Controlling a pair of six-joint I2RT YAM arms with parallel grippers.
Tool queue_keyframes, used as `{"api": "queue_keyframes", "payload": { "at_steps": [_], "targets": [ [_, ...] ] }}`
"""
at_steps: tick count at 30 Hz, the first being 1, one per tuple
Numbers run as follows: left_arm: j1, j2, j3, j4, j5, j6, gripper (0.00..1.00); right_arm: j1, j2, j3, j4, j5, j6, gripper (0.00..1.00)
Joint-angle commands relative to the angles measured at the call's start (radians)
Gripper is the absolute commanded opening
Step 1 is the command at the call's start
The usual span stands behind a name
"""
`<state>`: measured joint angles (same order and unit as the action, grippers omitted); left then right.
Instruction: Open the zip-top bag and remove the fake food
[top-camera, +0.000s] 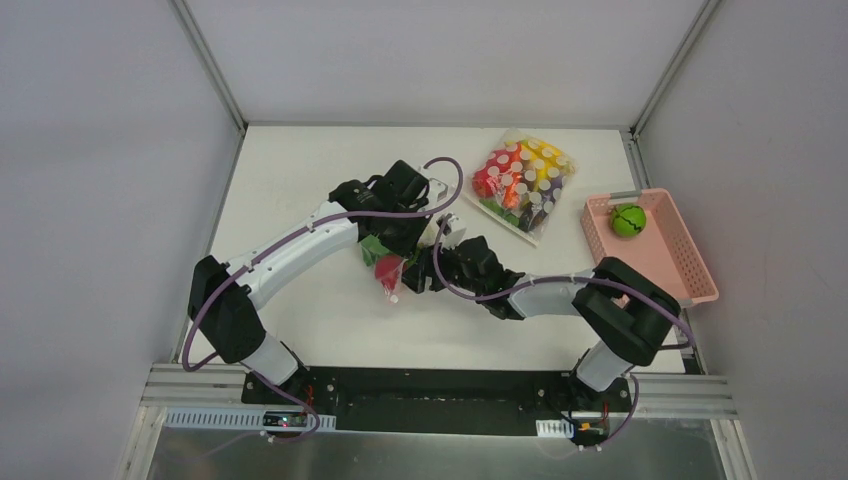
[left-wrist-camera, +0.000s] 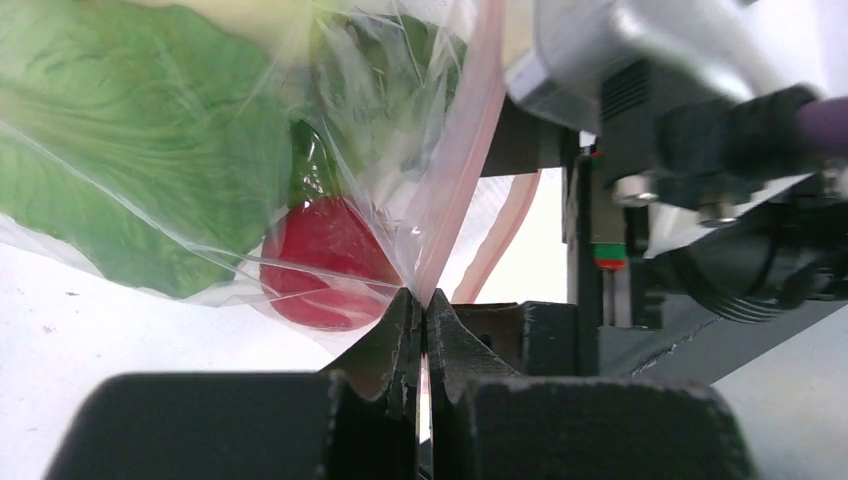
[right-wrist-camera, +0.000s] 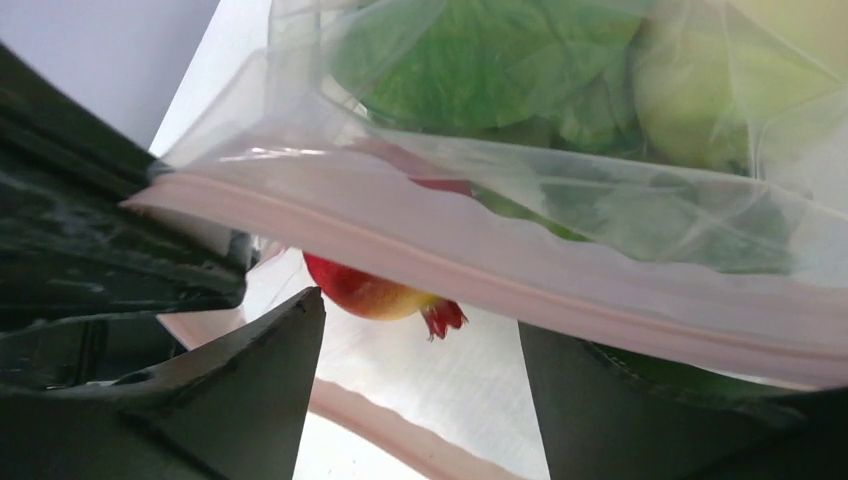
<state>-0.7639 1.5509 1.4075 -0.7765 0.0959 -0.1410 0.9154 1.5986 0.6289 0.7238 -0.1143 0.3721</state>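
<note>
The zip-top bag (top-camera: 385, 262) hangs between both grippers at the table's middle. In the left wrist view my left gripper (left-wrist-camera: 422, 300) is shut on a fold of the clear bag (left-wrist-camera: 400, 120) beside its pink zip strip (left-wrist-camera: 468, 150). Fake food shows inside it: a red fruit (left-wrist-camera: 325, 262) and green lettuce (left-wrist-camera: 120, 150). My right gripper (right-wrist-camera: 415, 340) is open at the bag's mouth. One zip strip (right-wrist-camera: 500, 270) crosses above its fingers and the other strip (right-wrist-camera: 400, 425) lies lower, so the mouth gapes. The red fruit (right-wrist-camera: 375, 290), lettuce (right-wrist-camera: 470, 70) and a pale green fruit (right-wrist-camera: 690, 100) sit behind.
A white-dotted clear bag (top-camera: 522, 180) of red, orange, yellow and purple items lies at the back right. A pink basket (top-camera: 690, 262) at the right edge holds a green round fruit (top-camera: 627, 219). The two arms crowd together over the table's middle.
</note>
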Motion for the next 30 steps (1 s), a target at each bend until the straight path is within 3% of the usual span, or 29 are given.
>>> {"api": "queue_keyframes", "payload": {
  "at_steps": [1,9,19,23,30],
  "targets": [
    [0.01,-0.059,0.031,-0.023,0.024,0.007,0.0,0.008,0.058,0.017,0.229,-0.067,-0.103,0.74],
    [0.015,-0.058,0.033,-0.024,0.119,0.015,0.0,0.018,0.175,-0.041,0.582,-0.151,-0.249,0.76],
    [0.016,-0.048,0.031,-0.02,0.136,0.022,0.0,0.03,0.279,0.006,0.58,-0.213,-0.292,0.76],
    [0.016,-0.04,0.033,-0.024,0.126,0.023,0.0,0.031,0.281,-0.002,0.577,-0.176,-0.294,0.67],
    [0.017,-0.038,0.038,-0.042,0.052,0.03,0.0,0.029,0.191,-0.062,0.554,-0.112,-0.302,0.37]
  ]
}}
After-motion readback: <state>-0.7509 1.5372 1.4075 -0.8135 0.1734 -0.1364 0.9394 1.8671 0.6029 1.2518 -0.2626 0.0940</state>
